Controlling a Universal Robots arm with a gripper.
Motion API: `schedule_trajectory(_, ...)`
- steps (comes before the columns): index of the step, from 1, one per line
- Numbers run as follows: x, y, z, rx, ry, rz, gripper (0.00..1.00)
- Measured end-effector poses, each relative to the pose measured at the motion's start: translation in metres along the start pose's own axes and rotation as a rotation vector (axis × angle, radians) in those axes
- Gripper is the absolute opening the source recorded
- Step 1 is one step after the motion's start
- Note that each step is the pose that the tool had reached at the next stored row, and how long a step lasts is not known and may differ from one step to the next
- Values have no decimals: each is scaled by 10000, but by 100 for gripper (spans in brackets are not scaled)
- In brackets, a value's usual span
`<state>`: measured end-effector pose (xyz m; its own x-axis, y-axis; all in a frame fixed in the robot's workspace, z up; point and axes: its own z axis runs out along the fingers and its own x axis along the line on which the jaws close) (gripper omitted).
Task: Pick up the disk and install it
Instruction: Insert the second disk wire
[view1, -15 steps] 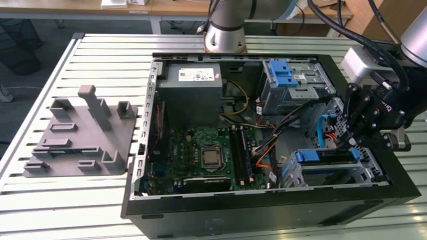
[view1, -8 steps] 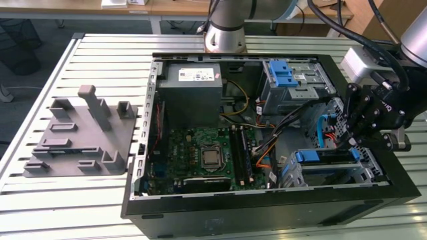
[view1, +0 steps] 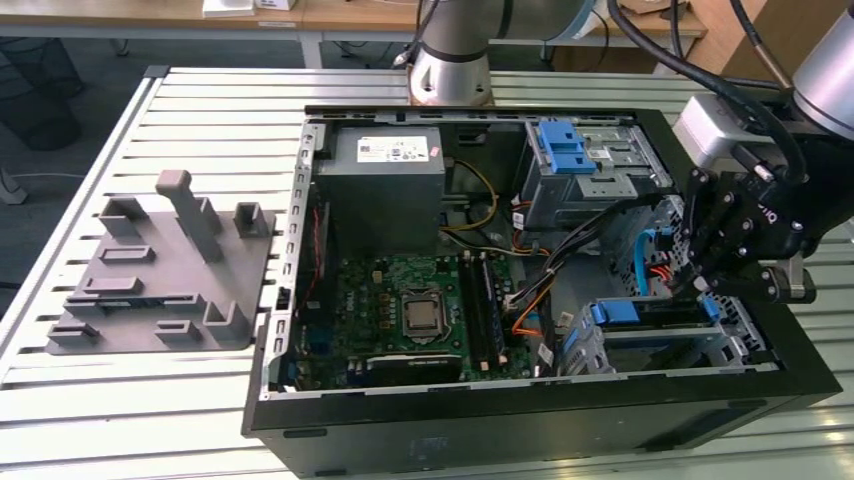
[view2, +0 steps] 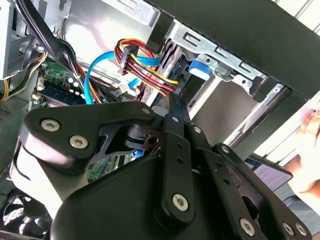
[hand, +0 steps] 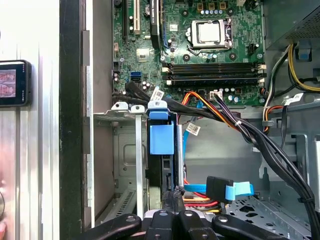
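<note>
The disk (view1: 647, 312) sits in the lower drive cage (view1: 741, 345) of the open computer case, at the exterior view's right, with its blue rails showing. In the first wrist view it stands edge-on in the cage slot, with the blue rail tab (hand: 161, 140) at its far end. In the second wrist view the disk's blue tab (view2: 198, 67) shows beneath the cage's metal frame. My gripper (view1: 703, 288) hangs right at the disk's near end. Its black fingers look shut, tips together (view2: 172, 100) against that end (hand: 172, 194). Whether they touch the disk I cannot tell.
Red, yellow and blue cables (view2: 142, 62) run close beside the fingertips. A blue data cable (hand: 235, 190) lies next to the cage. The case also holds a motherboard (view1: 414, 310), a grey power supply (view1: 387, 185) and an upper drive cage (view1: 587, 165). A grey fixture (view1: 160, 270) lies at the exterior view's left.
</note>
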<state>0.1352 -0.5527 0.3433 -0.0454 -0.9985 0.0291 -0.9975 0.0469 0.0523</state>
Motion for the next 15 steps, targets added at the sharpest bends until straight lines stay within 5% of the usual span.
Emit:
schedule_trajectory(3, 3, 42, 4, 137, -7, 4, 11)
schedule_trajectory(6, 3, 44, -18, 144, -5, 3, 11)
schedule_trajectory(12, 0, 60, -208, 145, -5, 5, 11)
schedule_trajectory(15, -3, 114, -211, 168, -6, 4, 11)
